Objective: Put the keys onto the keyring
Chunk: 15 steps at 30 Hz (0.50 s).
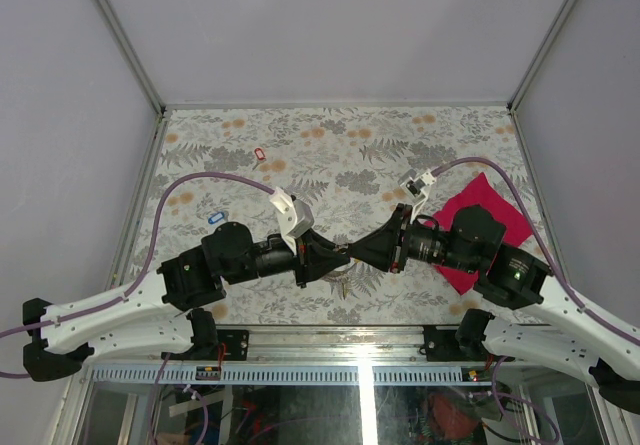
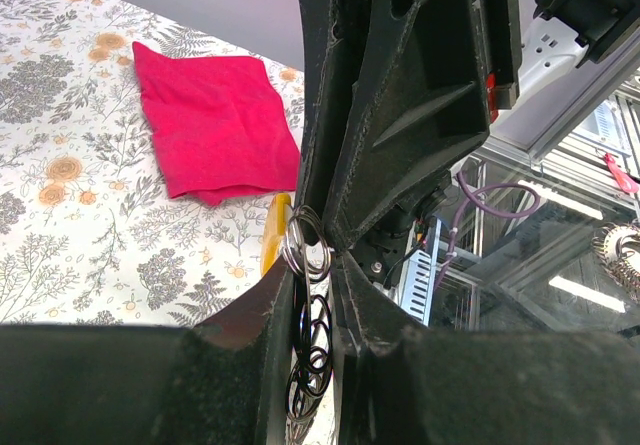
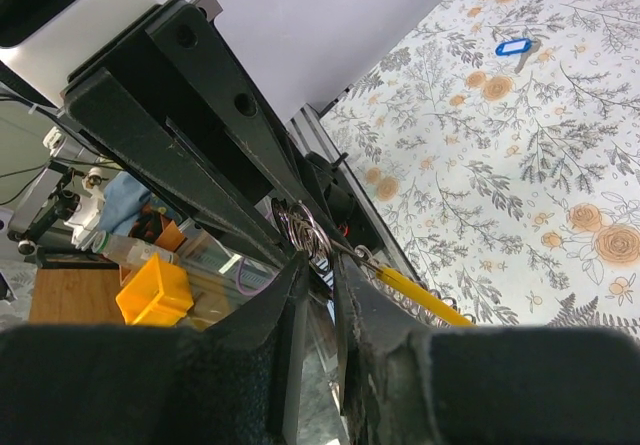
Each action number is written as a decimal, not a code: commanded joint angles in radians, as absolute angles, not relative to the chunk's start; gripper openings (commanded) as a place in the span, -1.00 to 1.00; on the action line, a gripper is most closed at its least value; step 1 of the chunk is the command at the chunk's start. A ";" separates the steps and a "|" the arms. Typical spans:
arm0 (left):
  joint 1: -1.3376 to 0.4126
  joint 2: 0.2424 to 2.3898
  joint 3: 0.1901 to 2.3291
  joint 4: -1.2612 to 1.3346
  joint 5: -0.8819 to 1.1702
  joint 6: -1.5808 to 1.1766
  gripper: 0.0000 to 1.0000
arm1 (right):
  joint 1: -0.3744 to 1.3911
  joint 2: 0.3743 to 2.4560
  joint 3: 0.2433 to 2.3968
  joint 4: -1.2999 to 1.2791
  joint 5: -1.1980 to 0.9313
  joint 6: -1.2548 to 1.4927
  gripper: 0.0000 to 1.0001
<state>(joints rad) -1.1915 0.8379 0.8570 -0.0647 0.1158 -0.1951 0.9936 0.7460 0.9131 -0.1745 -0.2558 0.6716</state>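
Now both jaws pinch the keyring [image 2: 305, 247] — yellow key [image 3: 420, 296] alongside.

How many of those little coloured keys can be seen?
3: a red-headed key back on the table, a blue-headed key nearer on its left, a yellow-headed key at the silvery metal ring between both jaws. Others may be hidden.
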 commanded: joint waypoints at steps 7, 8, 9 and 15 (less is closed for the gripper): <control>-1.198 0.825 0.860 0.032 0.127 -0.202 -1.00 | 0.990 0.722 0.882 -0.043 -0.282 0.705 -0.58; -1.199 0.824 0.859 0.032 0.126 -0.202 -1.00 | 0.989 0.721 0.879 -0.036 -0.284 0.709 -0.59; -1.200 0.824 0.859 0.032 0.127 -0.203 -1.00 | 0.990 0.720 0.876 -0.030 -0.284 0.712 -0.59; -1.200 0.827 0.858 0.036 0.130 -0.205 -1.00 | 0.991 0.715 0.864 -0.005 -0.283 0.721 -0.63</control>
<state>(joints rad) -1.1915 0.8345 0.8566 -0.0635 0.1158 -0.1970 0.9936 0.7223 0.8673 -0.1024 -0.2565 0.7052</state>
